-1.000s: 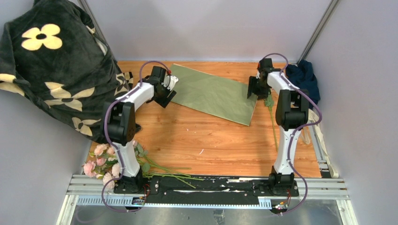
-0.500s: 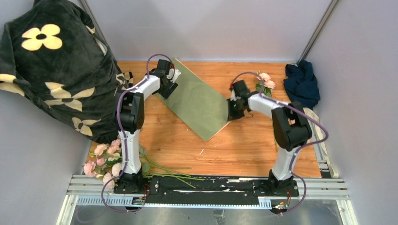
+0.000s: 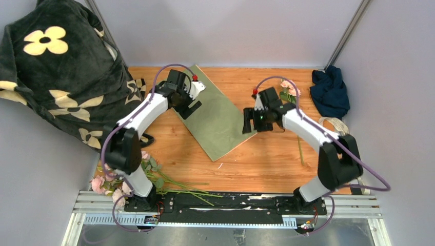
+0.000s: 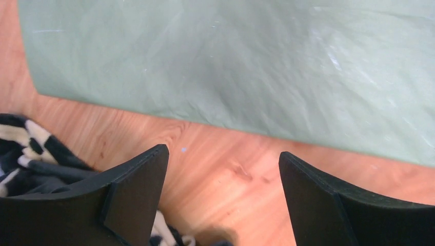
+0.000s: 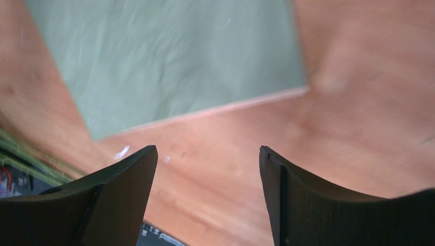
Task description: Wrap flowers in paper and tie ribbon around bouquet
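Blanket [image 3: 56, 77]: draping over the far left corner, sitting just as a second ago
Flowers [image 3: 110, 177]: lying at the near left corner beside the left arm's base, trailing stems rightward along the rail, staying where they were
Left gripper [image 3: 191, 100]: hovering over the paper's far left edge, spreading its jaws wide, gripping nothing
Paper [image 3: 215, 123]: lying flat on the table [image 3: 267, 164], olive face up, between the two grippers; having turned since a second ago from a band across the far side to a diamond pointing one corner at the near edge
Right gripper [image 3: 250, 120]: hanging just beside the paper's right corner, keeping its jaws spread, holding nothing; having swung in from the far right
Second flower stem [image 3: 290, 92]: showing pink blooms behind the right forearm, mostly covered by that arm a second ago
Navy cloth [image 3: 330, 92]: bunching in the far right corner
Ribbon [image 3: 333, 123]: lying along the right edge, partly hiding behind the right arm
Left wrist view: showing bare wood between the spread fingers [image 4: 136, 195], the paper's edge [image 4: 231, 66] beyond them, a strip of blanket [image 4: 31, 148] at the left
Right wrist view: showing wood between the parted fingers [image 5: 123, 195], the paper's corner [image 5: 169, 61] ahead, green stems [image 5: 25, 159] at the left border
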Available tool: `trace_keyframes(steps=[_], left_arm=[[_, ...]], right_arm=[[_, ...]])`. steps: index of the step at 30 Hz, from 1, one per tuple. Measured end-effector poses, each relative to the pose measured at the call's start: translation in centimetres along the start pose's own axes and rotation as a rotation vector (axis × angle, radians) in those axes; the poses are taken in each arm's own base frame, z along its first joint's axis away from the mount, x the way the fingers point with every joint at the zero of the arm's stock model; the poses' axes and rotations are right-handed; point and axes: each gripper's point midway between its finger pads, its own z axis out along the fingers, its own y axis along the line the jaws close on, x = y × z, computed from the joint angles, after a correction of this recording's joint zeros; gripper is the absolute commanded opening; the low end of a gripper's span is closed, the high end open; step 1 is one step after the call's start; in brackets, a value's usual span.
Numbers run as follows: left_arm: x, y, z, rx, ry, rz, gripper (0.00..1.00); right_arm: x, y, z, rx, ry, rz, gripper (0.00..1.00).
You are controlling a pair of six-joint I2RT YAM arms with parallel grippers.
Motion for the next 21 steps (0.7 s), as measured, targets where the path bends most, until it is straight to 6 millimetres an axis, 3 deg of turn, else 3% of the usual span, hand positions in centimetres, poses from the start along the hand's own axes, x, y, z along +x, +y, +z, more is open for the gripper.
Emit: trace_keyframes(steps=[2, 4, 5, 6, 9, 11, 13, 16, 18, 21], left_arm=[[-0.6, -1.2, -3.3, -0.005, -0.046, 0.020, 0.87], [0.0, -1.8, -4.8, -0.018, -0.048, 0.030, 0.86], [1.2, -2.0, -5.1, -0.030, -0.018, 0.028, 0.85], [1.9, -2.0, -5.0, -0.036, 0.004, 0.026, 0.85], [6.7, -2.5, -3.2, -0.027, 0.160, 0.001, 0.84], [9.3, -2.4, -2.2, -0.018, 0.243, -0.024, 0.84], [11.5, -1.5, -1.3, -0.028, 0.309, -0.065, 0.83], [13.1, 0.0, -0.4, -0.055, 0.359, -0.106, 0.83], [13.0, 1.0, 0.7, -0.069, 0.364, -0.118, 0.83], [12.0, 1.9, 2.4, -0.074, 0.357, -0.118, 0.83]], right_arm=[[-3.4, -2.4, 0.2, 0.028, -0.023, 0.018, 0.81], [-6.7, -4.2, 1.1, 0.054, -0.033, 0.003, 0.82], [-9.3, -5.0, 2.0, 0.068, -0.040, -0.025, 0.82], [-10.7, -5.3, 2.9, 0.064, -0.042, -0.051, 0.81], [-15.7, -5.7, 6.3, 0.047, -0.053, -0.133, 0.79], [-17.5, -5.9, 8.5, 0.034, -0.054, -0.157, 0.79], [-17.9, -6.3, 11.2, 0.009, -0.031, -0.163, 0.79], [-17.6, -5.9, 13.4, -0.056, -0.002, -0.159, 0.75], [-18.4, -4.5, 13.5, -0.136, -0.031, -0.171, 0.72], [-16.7, -2.4, 14.3, -0.286, -0.015, -0.170, 0.65]])
